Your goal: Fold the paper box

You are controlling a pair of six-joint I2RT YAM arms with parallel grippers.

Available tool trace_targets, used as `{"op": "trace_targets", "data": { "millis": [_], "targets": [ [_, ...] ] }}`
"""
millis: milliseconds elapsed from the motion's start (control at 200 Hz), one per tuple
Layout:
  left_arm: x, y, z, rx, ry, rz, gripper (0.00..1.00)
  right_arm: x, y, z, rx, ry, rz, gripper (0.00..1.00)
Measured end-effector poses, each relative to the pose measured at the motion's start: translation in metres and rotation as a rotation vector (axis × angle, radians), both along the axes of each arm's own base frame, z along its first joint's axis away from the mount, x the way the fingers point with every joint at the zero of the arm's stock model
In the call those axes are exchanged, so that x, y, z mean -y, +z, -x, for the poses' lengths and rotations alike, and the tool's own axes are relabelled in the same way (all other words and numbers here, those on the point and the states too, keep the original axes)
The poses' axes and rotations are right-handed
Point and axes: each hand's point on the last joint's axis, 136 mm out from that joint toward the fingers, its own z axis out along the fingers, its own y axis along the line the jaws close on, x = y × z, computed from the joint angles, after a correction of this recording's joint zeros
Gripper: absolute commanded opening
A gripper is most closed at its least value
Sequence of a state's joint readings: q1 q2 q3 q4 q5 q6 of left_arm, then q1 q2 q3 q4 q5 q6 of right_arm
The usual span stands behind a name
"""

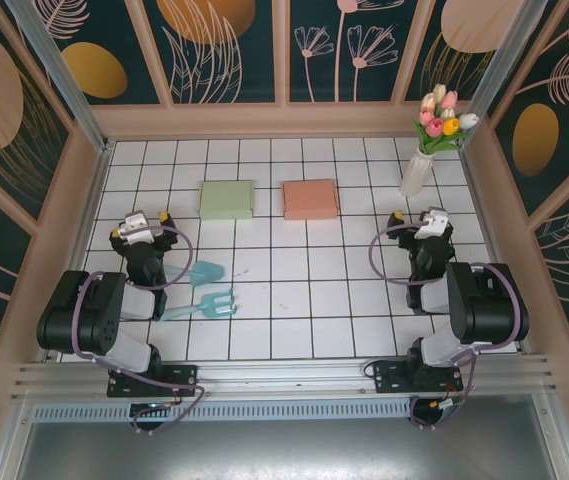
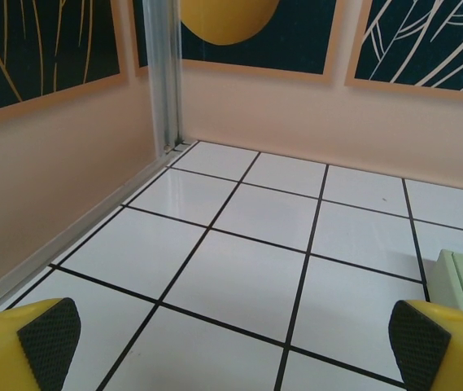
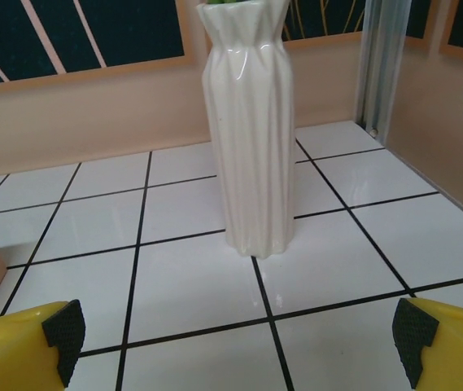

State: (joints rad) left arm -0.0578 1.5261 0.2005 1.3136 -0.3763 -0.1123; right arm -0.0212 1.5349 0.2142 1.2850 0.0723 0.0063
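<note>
Tiles (image 1: 294,290), white with dark lines, covered the floor between peach walls (image 1: 264,120). The green box (image 1: 226,199) and pink box (image 1: 310,198) lay flat near the far one; the left gripper (image 1: 147,215) and right gripper (image 1: 423,215) gaped, empty.

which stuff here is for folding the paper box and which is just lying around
For the job: green paper box, pink paper box.
Lying about: white vase of tulips, teal trowel, teal garden fork.
</note>
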Motion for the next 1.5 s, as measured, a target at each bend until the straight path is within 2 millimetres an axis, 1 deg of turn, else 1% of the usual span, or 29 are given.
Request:
{"op": "trace_targets", "data": {
  "millis": [160,430,1496],
  "targets": [
    [0.000,0.000,0.000,0.000,-0.002,0.000,0.99,-0.007,-0.009,0.000,-0.036,0.042,-0.007,0.99],
    [0.000,0.000,0.000,0.000,-0.002,0.000,0.99,-0.011,-0.014,0.001,-0.058,0.066,-0.012,0.99],
    [0.000,0.000,0.000,0.000,-0.002,0.000,0.99,-0.011,-0.014,0.001,-0.059,0.069,-0.012,0.99]
  ]
}}
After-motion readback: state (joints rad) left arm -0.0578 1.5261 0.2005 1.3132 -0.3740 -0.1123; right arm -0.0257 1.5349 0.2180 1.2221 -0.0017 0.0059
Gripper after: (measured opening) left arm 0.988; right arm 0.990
